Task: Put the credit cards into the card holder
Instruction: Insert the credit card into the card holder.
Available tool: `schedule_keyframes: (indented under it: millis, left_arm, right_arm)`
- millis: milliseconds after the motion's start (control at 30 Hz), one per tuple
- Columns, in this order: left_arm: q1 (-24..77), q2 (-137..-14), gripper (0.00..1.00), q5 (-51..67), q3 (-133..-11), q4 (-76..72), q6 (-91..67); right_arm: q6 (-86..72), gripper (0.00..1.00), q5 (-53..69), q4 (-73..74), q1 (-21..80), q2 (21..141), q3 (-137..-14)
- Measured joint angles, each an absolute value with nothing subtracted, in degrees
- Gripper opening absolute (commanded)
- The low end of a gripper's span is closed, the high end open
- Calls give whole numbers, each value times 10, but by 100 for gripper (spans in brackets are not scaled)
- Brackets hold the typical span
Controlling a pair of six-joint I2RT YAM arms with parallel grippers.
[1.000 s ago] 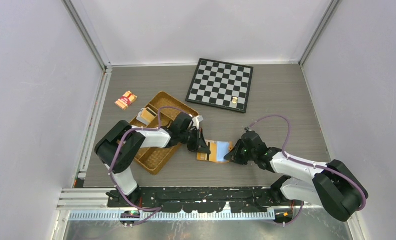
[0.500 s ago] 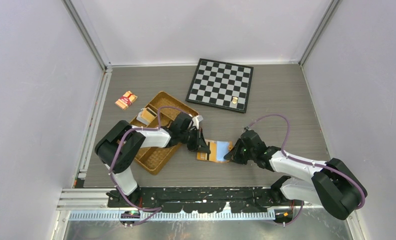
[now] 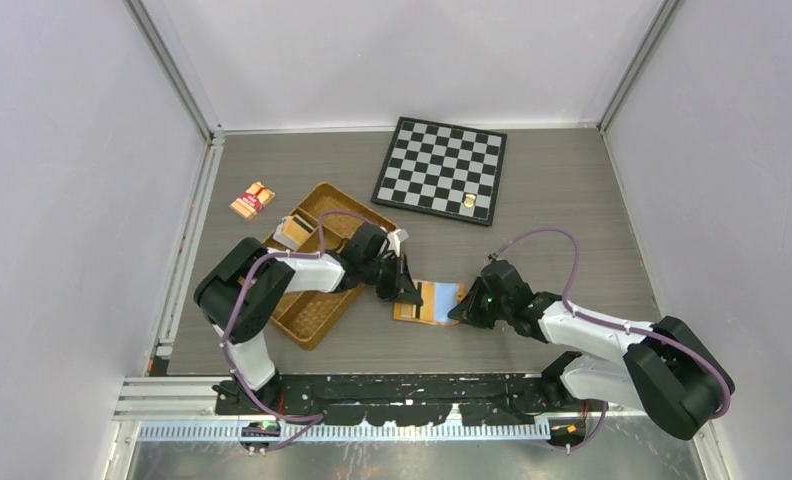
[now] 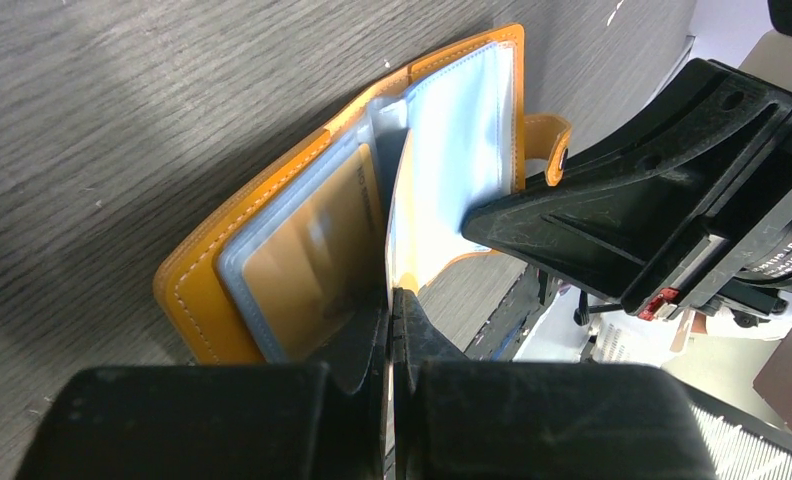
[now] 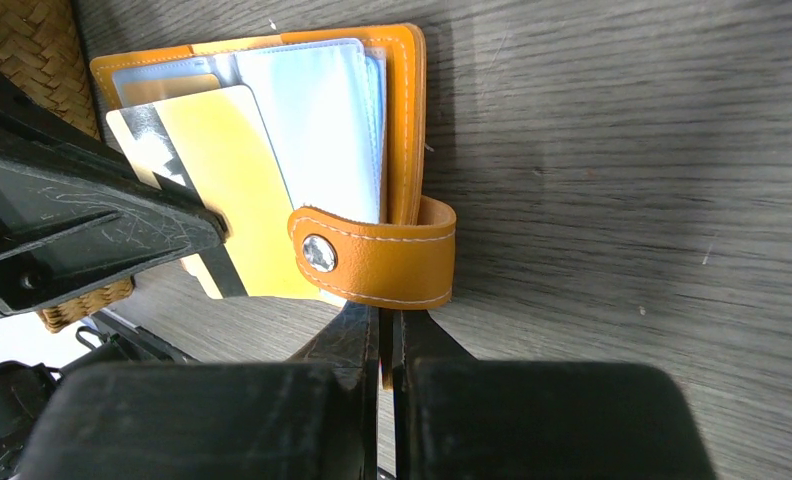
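The orange card holder lies open on the table between both grippers, its clear sleeves showing. My left gripper is shut on a yellow credit card with a dark stripe. That card's far end rests over the holder's open sleeves, and it appears edge-on in the left wrist view. My right gripper is shut on the holder's near right corner, beside the snap strap. From above, the left gripper sits at the holder's left side and the right gripper at its right side.
A brown woven tray lies just left of the holder, under the left arm, with a small tan thing in its far corner. A chessboard with one small gold piece lies at the back. A red-and-tan packet lies far left.
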State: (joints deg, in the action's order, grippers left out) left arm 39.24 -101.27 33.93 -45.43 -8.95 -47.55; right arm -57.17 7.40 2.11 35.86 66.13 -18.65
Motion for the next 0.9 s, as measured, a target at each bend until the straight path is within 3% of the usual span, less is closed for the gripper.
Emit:
schedule_keyframes:
  millis: [900]
  left_arm:
    - [402, -1036, 0, 341, -476, -91, -486]
  right_arm:
    - [-569, 0, 66, 34, 359, 655, -189]
